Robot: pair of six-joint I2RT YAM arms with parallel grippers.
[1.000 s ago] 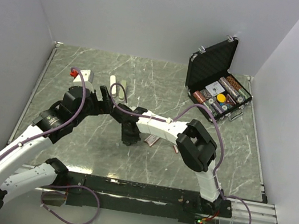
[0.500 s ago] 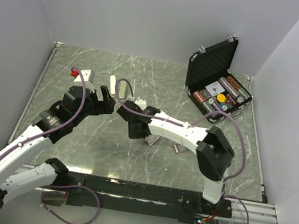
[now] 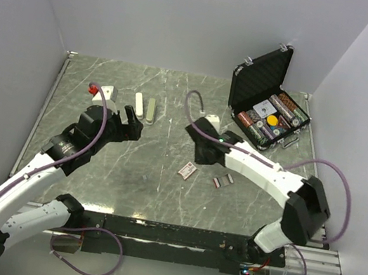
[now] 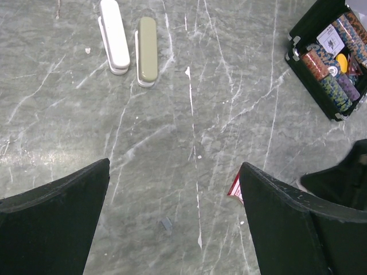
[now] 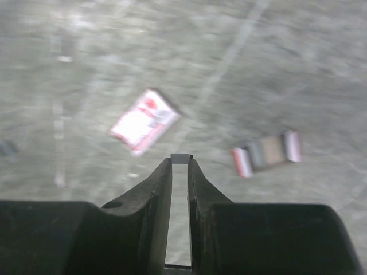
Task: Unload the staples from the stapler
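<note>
Two long bars lie side by side at the back left, a white one (image 3: 138, 104) (image 4: 114, 35) and an olive one (image 3: 150, 109) (image 4: 147, 48); they look like stapler parts. My right gripper (image 3: 200, 156) (image 5: 181, 160) is shut on a tiny pale grey staple strip (image 5: 182, 157) that shows at its tips, above the table. A second tiny grey strip (image 4: 166, 223) lies on the table between my left gripper's fingers. My left gripper (image 3: 133, 123) (image 4: 172, 195) is open and empty, hovering short of the two bars.
A pink-and-white flat box (image 3: 186, 171) (image 5: 144, 120) lies mid-table, with a small red-ended grey sleeve (image 3: 223, 181) (image 5: 266, 153) beside it. An open black case (image 3: 268, 106) of chips stands back right. A red-tipped item (image 3: 93, 89) sits back left.
My right arm has swung right from beside my left gripper to mid-table. My left arm has barely moved.
</note>
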